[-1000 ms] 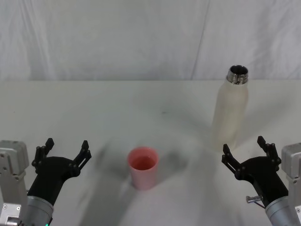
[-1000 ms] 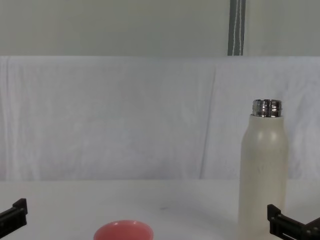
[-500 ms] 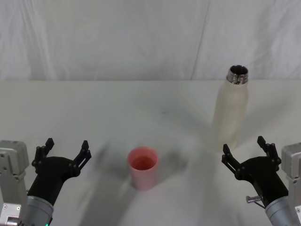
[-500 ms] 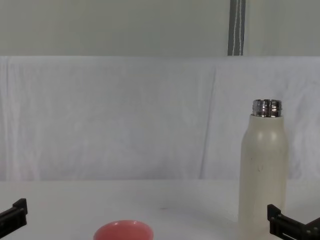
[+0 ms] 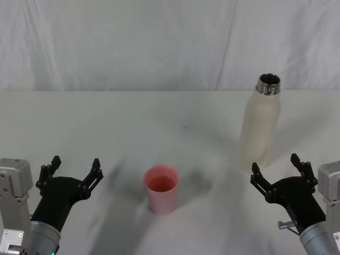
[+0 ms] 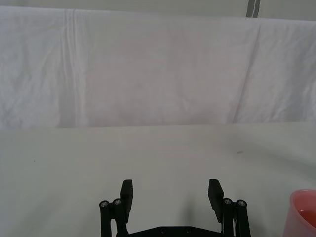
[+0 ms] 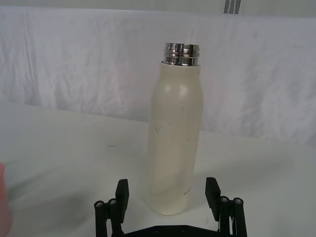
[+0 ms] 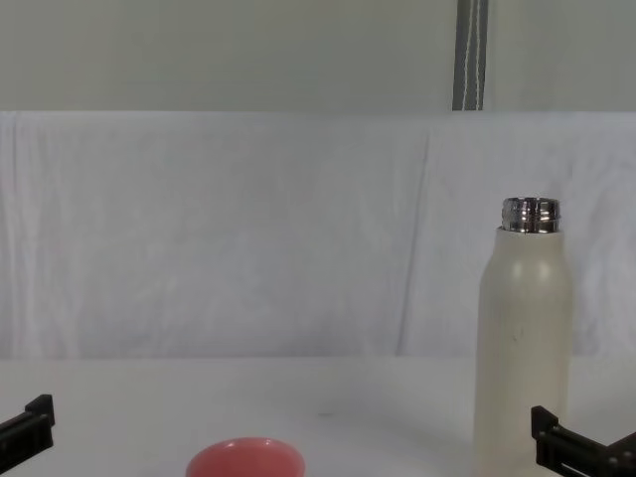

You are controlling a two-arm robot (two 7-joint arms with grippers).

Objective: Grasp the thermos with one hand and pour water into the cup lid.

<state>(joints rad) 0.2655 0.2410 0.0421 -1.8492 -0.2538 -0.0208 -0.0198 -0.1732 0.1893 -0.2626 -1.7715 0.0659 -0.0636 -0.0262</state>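
The cream-white thermos [image 5: 260, 125] stands upright and uncapped at the right of the table, its steel neck showing; it also appears in the chest view [image 8: 524, 338] and the right wrist view [image 7: 176, 128]. The pink cup lid [image 5: 161, 188] sits upright near the table's front centre, its rim visible low in the chest view [image 8: 244, 459] and at the edge of the left wrist view [image 6: 303, 212]. My right gripper [image 5: 275, 171] is open just in front of the thermos, apart from it, fingers [image 7: 122, 190] spread to either side. My left gripper [image 5: 75, 167] is open at the front left, holding nothing.
A white cloth hangs as a backdrop behind the table. Free surface lies between the cup lid and the thermos and across the left half. A grey pole [image 8: 470, 55] stands behind the backdrop.
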